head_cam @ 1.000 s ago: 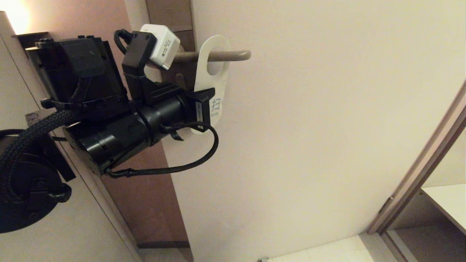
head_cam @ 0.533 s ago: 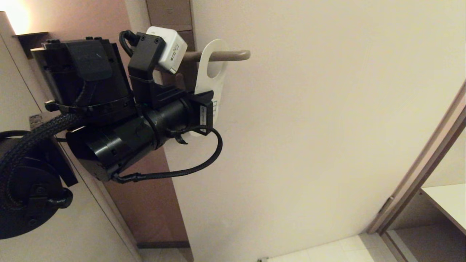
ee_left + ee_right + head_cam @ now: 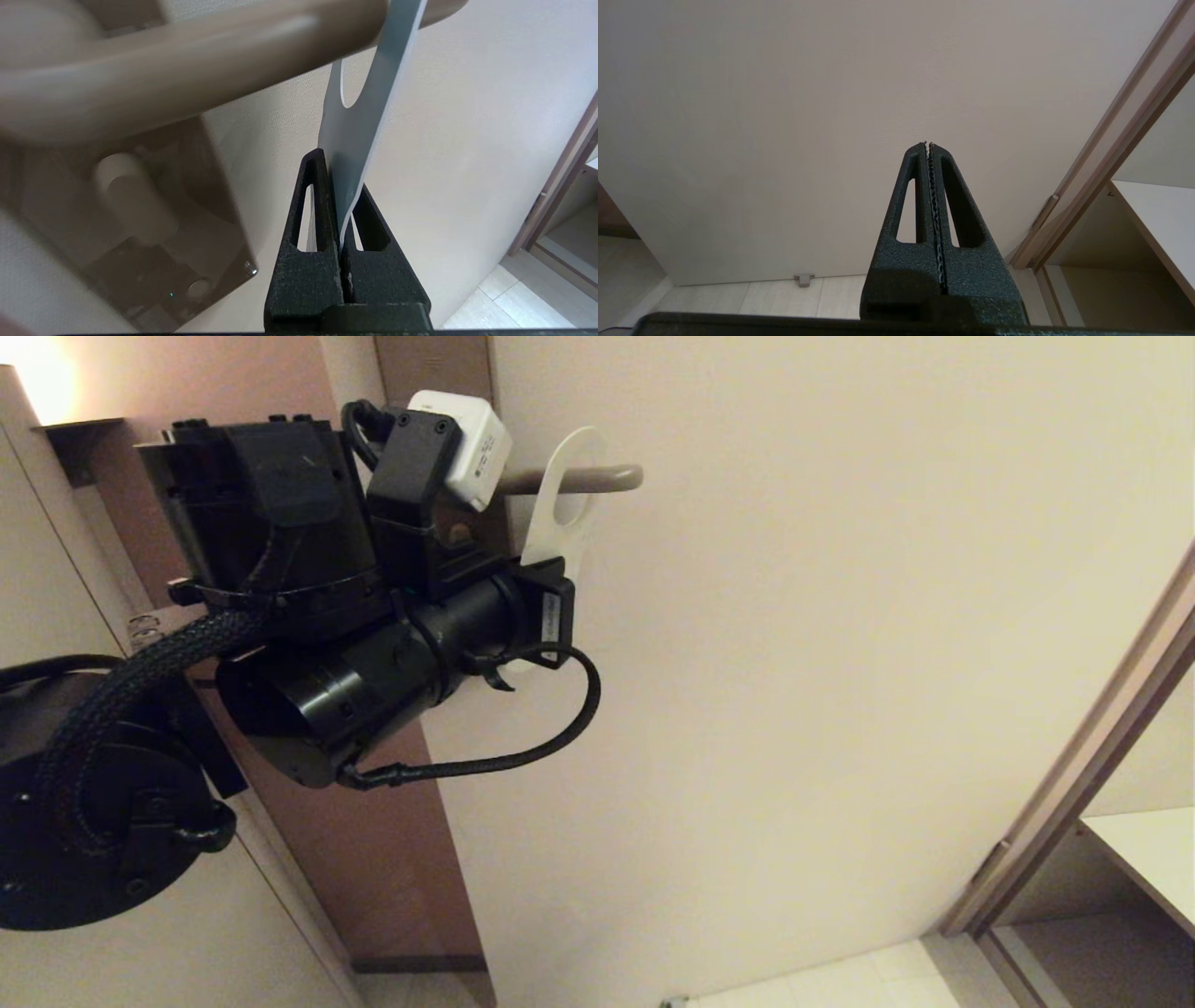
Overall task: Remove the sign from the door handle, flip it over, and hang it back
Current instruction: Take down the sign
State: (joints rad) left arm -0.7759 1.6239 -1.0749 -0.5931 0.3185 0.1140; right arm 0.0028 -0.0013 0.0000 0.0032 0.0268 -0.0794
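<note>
The sign (image 3: 566, 532) hangs by its oval hole on the door handle (image 3: 602, 479), near the lever's free end, turned at a slant to the head view. The wrist hides the card's lower part there. In the left wrist view my left gripper (image 3: 340, 173) is shut on the sign's (image 3: 359, 116) lower end, with the card's grey-teal face in sight. The handle (image 3: 187, 70) crosses just above, and the lock plate (image 3: 140, 242) lies beside the fingers. My right gripper (image 3: 928, 144) is shut and empty, low in front of the door, outside the head view.
The pale door (image 3: 840, 663) fills the middle. A reddish-brown wall (image 3: 383, 859) stands behind my left arm. A door frame (image 3: 1074, 775) and a white shelf (image 3: 1148, 859) are at the right. A small doorstop (image 3: 803, 279) sits on the tiled floor.
My left wrist has moved right and slightly up with the sign in its grip. The sign has slid toward the handle's free end and turned a little more edge-on.
</note>
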